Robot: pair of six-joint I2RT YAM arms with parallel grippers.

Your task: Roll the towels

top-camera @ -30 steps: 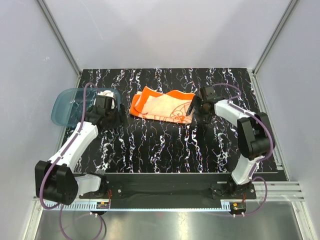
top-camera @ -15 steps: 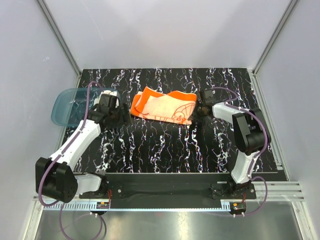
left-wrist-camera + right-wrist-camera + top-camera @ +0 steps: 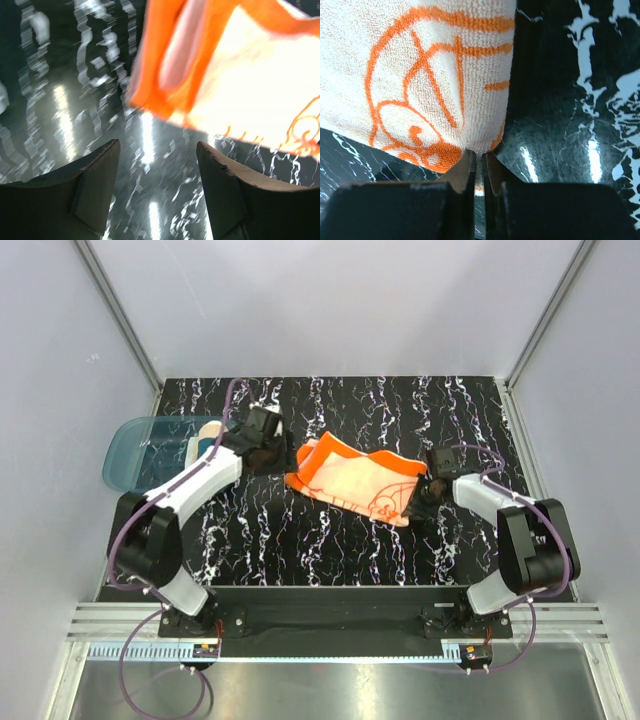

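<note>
We see an orange towel (image 3: 355, 480), its cream reverse printed with orange line art, a black table (image 3: 300, 530) veined white, and a translucent blue tray (image 3: 128, 450).

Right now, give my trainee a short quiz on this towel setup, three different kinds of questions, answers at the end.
1. True or false: the right end effector is shut on a corner of the orange towel.
2. The left end effector is: A) shut on the towel; B) open with nothing between its jaws; C) out of every view.
3. Fill in: the translucent ____ tray sits at the left edge of the table.
Key: 1 true; 2 B; 3 blue.
</note>
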